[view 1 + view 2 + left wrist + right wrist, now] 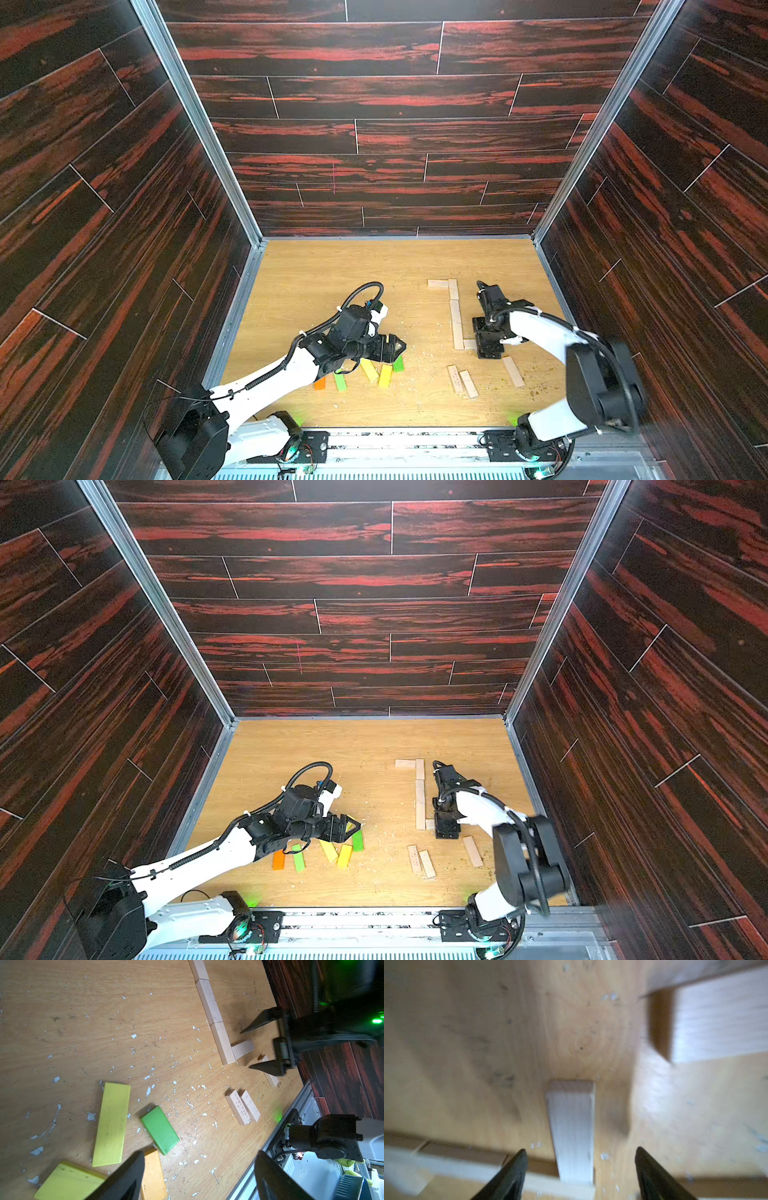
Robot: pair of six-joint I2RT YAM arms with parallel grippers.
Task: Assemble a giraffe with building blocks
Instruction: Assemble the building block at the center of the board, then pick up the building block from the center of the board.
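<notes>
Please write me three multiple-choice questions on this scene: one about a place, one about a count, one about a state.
1. Where do the coloured planks lie?
A. by the left gripper
B. against the far wall
C. at the right arm's base

2. How many green planks show in a top view?
A. one
B. two
C. four

3. How do the jaws of the right gripper stand?
A. open, holding nothing
B. shut on a green plank
C. shut, holding nothing

Key: A, they lie just beneath that gripper. B, a second green one lies at its tip. A, the jaws stand clear on both sides of a pale plank.
</notes>
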